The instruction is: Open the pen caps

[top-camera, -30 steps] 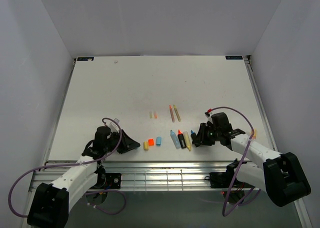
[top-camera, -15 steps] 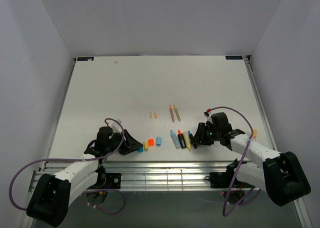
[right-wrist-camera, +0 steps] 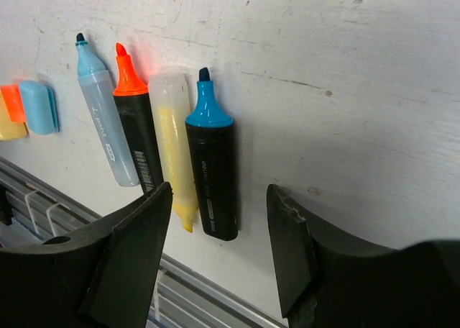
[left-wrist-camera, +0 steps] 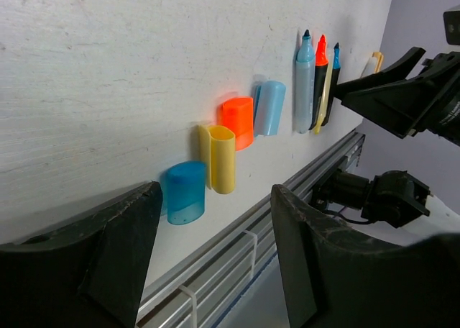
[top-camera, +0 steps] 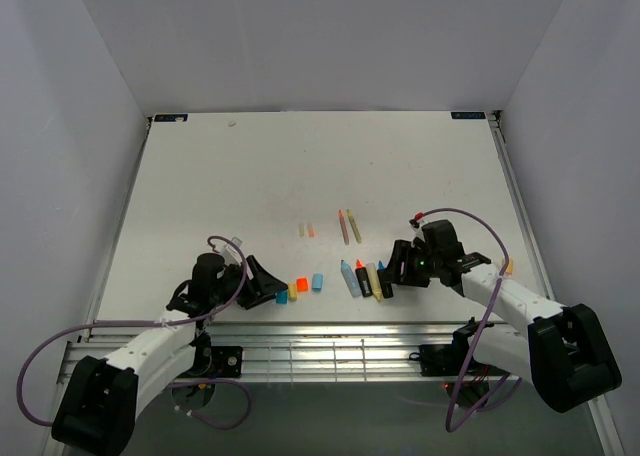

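Blue pen cap (left-wrist-camera: 184,193) is laid just left of the yellow cap (left-wrist-camera: 221,157), between the left gripper (top-camera: 262,286)'s parted jaws; it could be sent rolling by a careless retreat. Well right of the yellow cap, the right gripper (top-camera: 393,274) is held, jaws apart, over a blue-tipped marker (right-wrist-camera: 213,170).

Six caps (top-camera: 301,285), four markers (top-camera: 350,277), two pens (top-camera: 343,226)

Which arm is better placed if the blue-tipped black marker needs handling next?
Right, most likely. The right gripper is open, and the blue-tipped black marker lies just ahead, in line with the gap between its fingers. The left gripper is open over the loose caps, beyond the other markers.
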Motion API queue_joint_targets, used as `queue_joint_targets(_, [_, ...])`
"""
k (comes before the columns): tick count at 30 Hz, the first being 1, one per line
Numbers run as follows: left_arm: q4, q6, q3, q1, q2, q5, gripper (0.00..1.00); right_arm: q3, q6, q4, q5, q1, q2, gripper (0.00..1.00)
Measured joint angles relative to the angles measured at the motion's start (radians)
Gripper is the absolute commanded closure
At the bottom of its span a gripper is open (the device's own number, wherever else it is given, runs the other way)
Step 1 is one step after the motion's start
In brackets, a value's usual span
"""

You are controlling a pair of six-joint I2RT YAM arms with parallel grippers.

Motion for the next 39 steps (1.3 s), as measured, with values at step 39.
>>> queue_joint_targets(39, [-0.325,-0.013,0.329,-0.154,0.104,-0.211,0.21,0.316,0.048,-0.450,0.498,-0.625,0.035,0.11])
